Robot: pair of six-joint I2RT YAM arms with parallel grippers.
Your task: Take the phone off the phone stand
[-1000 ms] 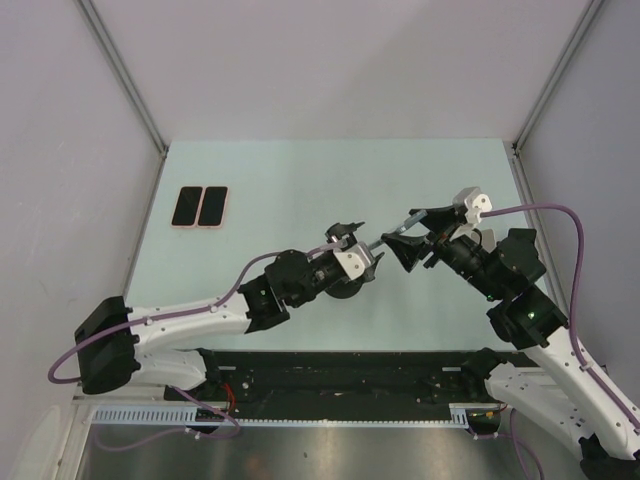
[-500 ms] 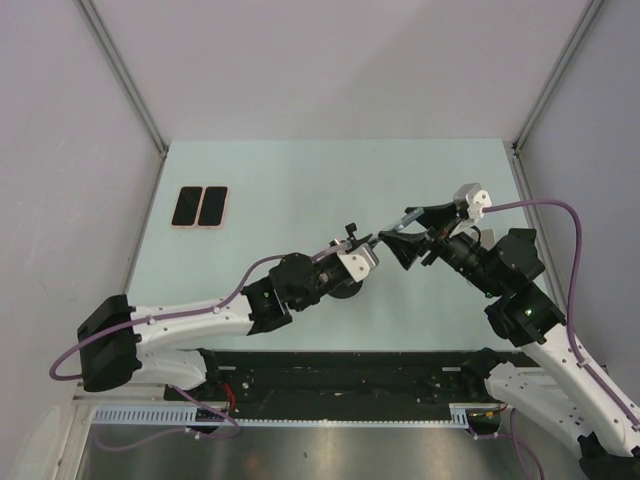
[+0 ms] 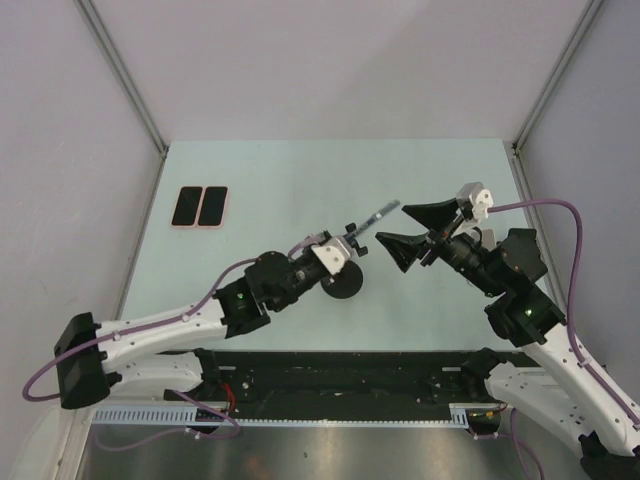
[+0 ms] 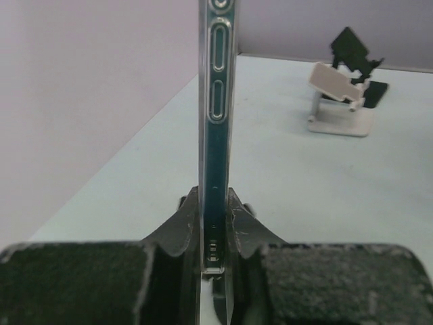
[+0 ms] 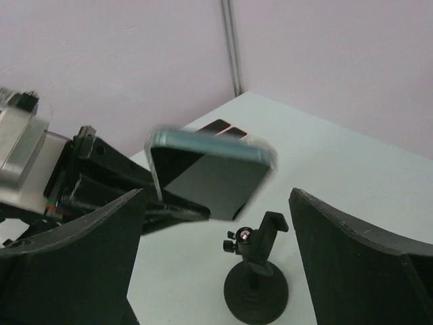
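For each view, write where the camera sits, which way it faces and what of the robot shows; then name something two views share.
Top external: above, behind the bases, facing down on the table; both arms show.
Left wrist: on the left arm, facing along the left gripper, shut on the edge-on phone.
Right wrist: on the right arm, facing past the open right gripper toward the phone stand.
Shared: phone and stand appear in top and right wrist views.

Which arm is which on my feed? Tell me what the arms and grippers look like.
The left arm and right arm match: white links, black joint housings, a green light, a purple cable along each. The left gripper and right gripper have wide black wedge fingers beside a white camera block.
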